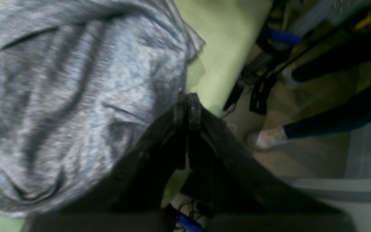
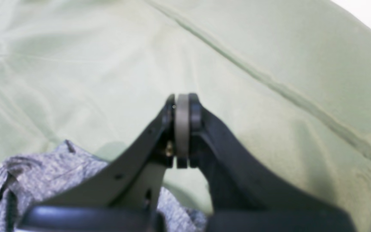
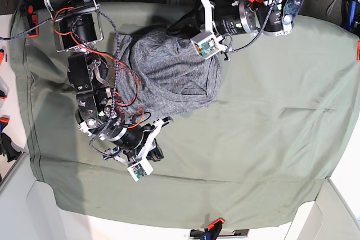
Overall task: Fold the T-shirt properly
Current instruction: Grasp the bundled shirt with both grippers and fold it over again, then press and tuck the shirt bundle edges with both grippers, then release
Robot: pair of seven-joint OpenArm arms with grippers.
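The heather-grey T-shirt (image 3: 166, 74) lies bunched and wrinkled on the sage-green cloth (image 3: 270, 116), at the back left of the base view. It fills the left of the left wrist view (image 1: 76, 96). My left gripper (image 1: 187, 98) is shut, its tips right at the shirt's edge near the table's rim. I cannot tell if fabric is pinched. In the base view it (image 3: 181, 25) sits at the shirt's far side. My right gripper (image 2: 183, 103) is shut and empty over bare green cloth. A corner of the shirt (image 2: 43, 174) lies behind it. In the base view it (image 3: 160, 139) is just in front of the shirt.
A person's leg and pale shoe (image 1: 269, 138) stand on the floor beyond the table edge (image 1: 233, 80). Black stands and a blue handle (image 1: 282, 36) are there too. A long crease (image 2: 269, 83) crosses the cloth. An orange clamp (image 3: 215, 223) grips the front edge.
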